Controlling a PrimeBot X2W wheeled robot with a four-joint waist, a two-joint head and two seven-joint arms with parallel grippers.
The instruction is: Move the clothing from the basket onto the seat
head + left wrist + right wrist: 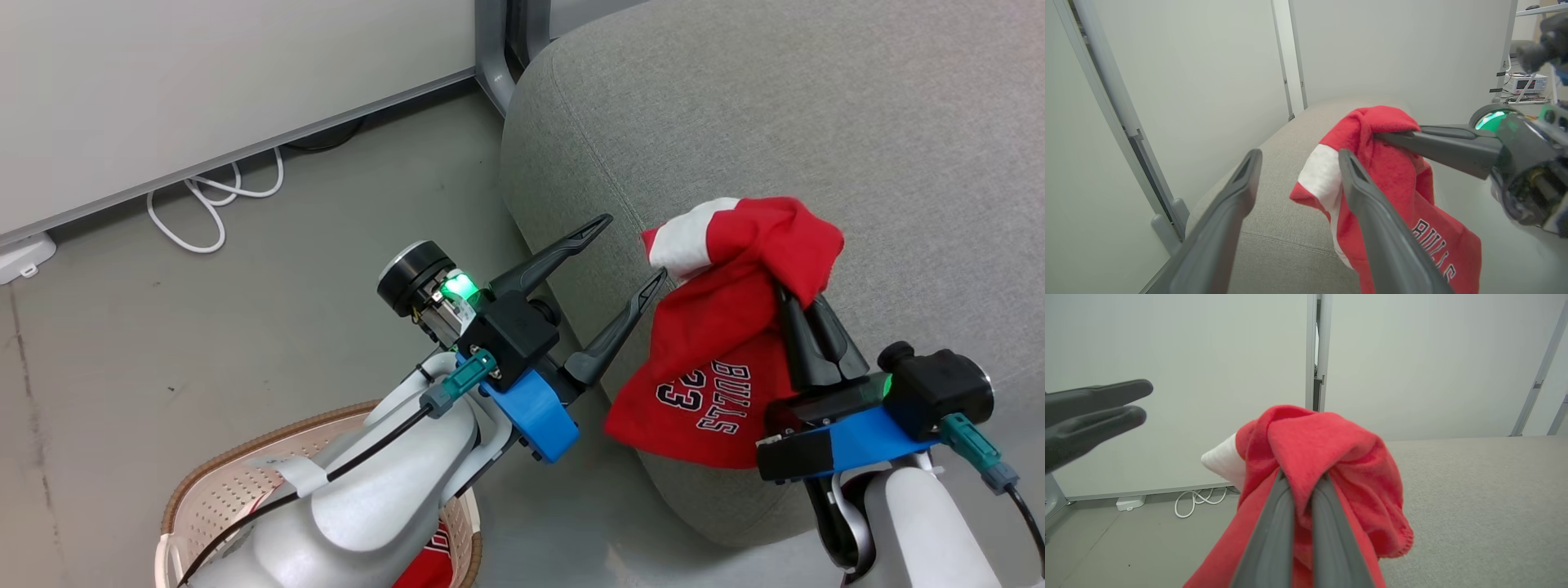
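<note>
Above the seat (816,122), the clothing (718,327) hangs pinched in the right gripper (804,327), draped over its tips; the left gripper (635,249) gapes beside it.

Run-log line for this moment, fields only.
right gripper: shut on red garment | garment: lifted at seat edge | left gripper: open, empty | basket: red cloth inside

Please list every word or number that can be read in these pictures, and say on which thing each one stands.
"BULLS": on the red garment, seen sideways in the head view.
"23": on the same garment, beside the word.
Marks on the second garment in the basket: too small to read.
Pale device with a screen: too small to read.
</note>
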